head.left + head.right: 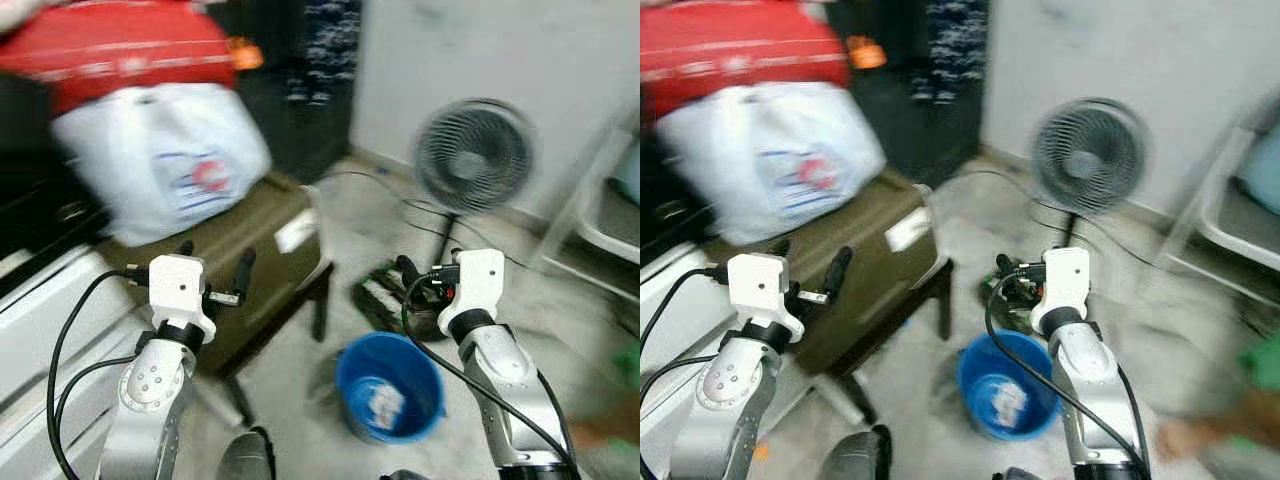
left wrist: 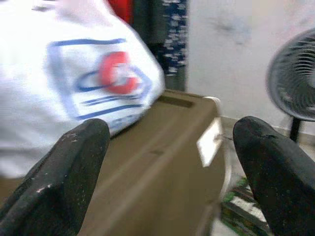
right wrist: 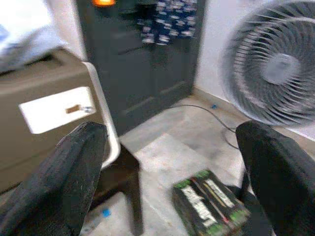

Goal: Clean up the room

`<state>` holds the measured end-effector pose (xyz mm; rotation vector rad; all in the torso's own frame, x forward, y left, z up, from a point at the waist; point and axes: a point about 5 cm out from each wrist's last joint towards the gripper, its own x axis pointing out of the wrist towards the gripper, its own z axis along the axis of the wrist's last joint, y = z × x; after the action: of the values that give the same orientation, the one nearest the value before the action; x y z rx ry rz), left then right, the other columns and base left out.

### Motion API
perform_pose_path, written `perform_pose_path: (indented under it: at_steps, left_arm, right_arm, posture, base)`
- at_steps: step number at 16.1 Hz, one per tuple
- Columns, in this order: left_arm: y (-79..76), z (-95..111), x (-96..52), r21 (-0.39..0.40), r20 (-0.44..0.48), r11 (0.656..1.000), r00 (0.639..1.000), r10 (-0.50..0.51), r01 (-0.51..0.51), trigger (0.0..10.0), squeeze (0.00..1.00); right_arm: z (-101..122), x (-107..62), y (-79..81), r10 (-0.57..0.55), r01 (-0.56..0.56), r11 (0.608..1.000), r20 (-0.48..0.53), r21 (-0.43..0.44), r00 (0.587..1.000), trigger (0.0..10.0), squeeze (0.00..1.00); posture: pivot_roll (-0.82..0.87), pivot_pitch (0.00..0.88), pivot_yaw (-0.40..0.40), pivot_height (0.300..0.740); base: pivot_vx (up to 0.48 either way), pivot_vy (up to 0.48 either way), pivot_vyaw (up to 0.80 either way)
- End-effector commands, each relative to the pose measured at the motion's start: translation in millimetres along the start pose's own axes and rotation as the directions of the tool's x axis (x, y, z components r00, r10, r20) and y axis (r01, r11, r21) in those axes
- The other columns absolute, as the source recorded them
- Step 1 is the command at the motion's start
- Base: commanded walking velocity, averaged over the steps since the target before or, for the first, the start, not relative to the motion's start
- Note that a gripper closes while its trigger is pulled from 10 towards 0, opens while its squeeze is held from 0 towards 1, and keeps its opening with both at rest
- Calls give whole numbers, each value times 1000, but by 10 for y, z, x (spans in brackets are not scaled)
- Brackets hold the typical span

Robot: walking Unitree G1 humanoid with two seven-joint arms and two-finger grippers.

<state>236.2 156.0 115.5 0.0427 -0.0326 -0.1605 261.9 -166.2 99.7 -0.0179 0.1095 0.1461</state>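
Note:
A blue bucket (image 1: 390, 388) with white paper scraps inside stands on the floor between my two arms. My left gripper (image 1: 215, 258) is raised and open, empty, in front of a brown trunk (image 1: 255, 240) that carries a white plastic bag (image 1: 165, 160) with a red and blue print. My right gripper (image 1: 403, 268) is raised and open, empty, above a black and green box (image 1: 385, 297) lying on the floor. In the right wrist view that box (image 3: 206, 201) lies below the fingers (image 3: 74, 167).
A pedestal fan (image 1: 472, 157) stands by the back wall with its cable on the floor. Red luggage (image 1: 120, 45) sits behind the bag. White furniture (image 1: 40, 330) is at my left, a white frame (image 1: 600, 220) at the right. A dark door (image 3: 142, 64) is behind.

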Motion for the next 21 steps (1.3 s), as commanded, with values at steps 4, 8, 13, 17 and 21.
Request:
perform_pose_path:
  at_steps: [4, 8, 13, 17, 21]
  left_arm:
    - [29, 17, 38, 17, -1, 1000, 1000, 2, -2, 10000, 0]
    - [37, 19, 46, 24, -3, 1000, 1000, 4, -4, 10000, 0]
    - [49, 26, 33, 24, -6, 1000, 1000, 17, -16, 10000, 0]
    - [50, 31, 30, 49, 5, 999, 1000, 22, -22, 10000, 0]
    - [189, 3, -90, 64, -14, 994, 996, 86, -85, 10000, 0]
  right_arm:
    - [69, 6, -6, 4, -5, 1000, 20, 2, 1000, 10000, 0]
    - [79, 0, -5, 9, -9, 1000, 20, 0, 1000, 10000, 0]
    - [120, 25, 36, 32, -32, 999, 35, -15, 999, 10000, 0]
    - [105, 19, 34, 28, -28, 1000, 29, -13, 999, 10000, 0]
    - [141, -60, -20, -28, 28, 1000, 52, 2, 998, 10000, 0]
  posture:
    - [-79, 0, 25, 740]
    - [-82, 0, 24, 740]
    - [-80, 0, 25, 740]
    - [-78, 0, 21, 740]
    - [-82, 0, 32, 740]
  base:
    - [0, 0, 800]
    - [0, 0, 800]
    - [0, 0, 800]
    - [0, 0, 800]
    - [0, 0, 800]
